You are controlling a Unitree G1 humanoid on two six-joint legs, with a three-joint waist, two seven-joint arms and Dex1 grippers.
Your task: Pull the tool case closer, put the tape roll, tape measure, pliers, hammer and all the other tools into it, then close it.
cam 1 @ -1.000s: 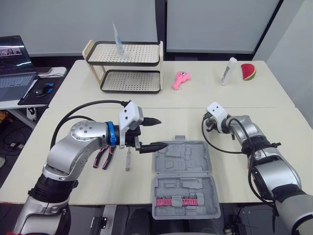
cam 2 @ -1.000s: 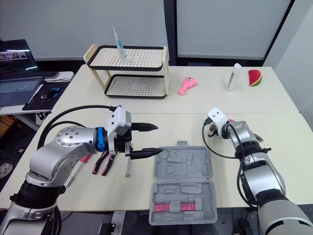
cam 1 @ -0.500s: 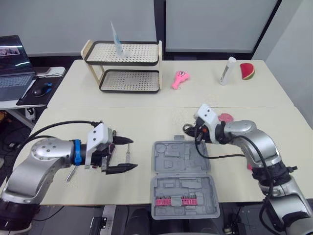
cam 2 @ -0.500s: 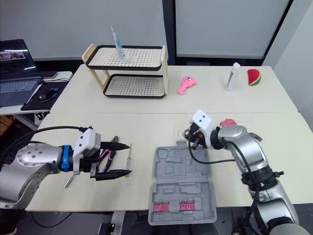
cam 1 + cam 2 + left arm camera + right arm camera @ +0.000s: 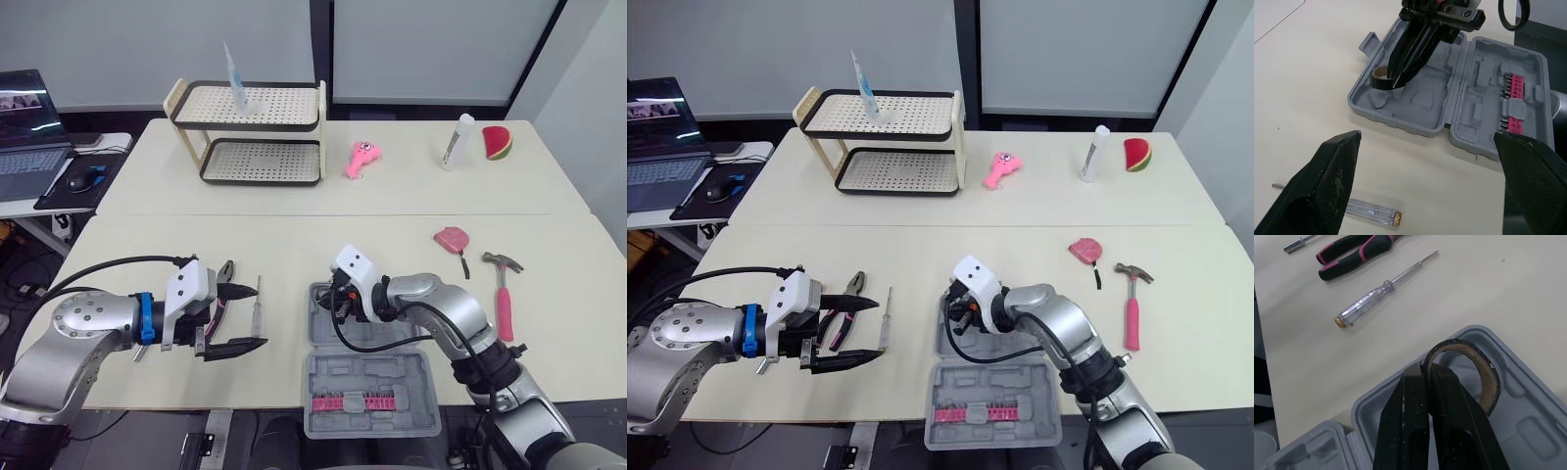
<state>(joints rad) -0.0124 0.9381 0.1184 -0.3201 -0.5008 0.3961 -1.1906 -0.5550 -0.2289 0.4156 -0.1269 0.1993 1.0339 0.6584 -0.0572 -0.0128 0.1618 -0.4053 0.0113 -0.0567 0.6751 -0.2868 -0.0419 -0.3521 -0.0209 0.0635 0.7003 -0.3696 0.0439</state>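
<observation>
Two black fingers of the right tool [image 5: 1426,366] are pinched almost together on the wall of the black tape roll with a brown cardboard core [image 5: 1488,374], one finger inside the ring and one outside. They hold it in the far left corner of the open grey plastic tool case [image 5: 382,377], at a round recess there (whether the roll already rests on the plastic I cannot tell). The roll looks light and stiff. Its glossy outer face is probably slick, so a grip across the wall, with the core giving purchase, seems a sound way to take it. The left tool [image 5: 880,329] hangs spread wide and empty over the pale table [image 5: 294,245], just beside the pink-and-black-handled pliers [image 5: 1352,253] and the clear-handled screwdriver [image 5: 1364,301]. The pink-handled hammer [image 5: 504,304] and pink tape measure [image 5: 453,238] lie well apart to the right. The hammer is likely head-heavy and best gripped near the head.
</observation>
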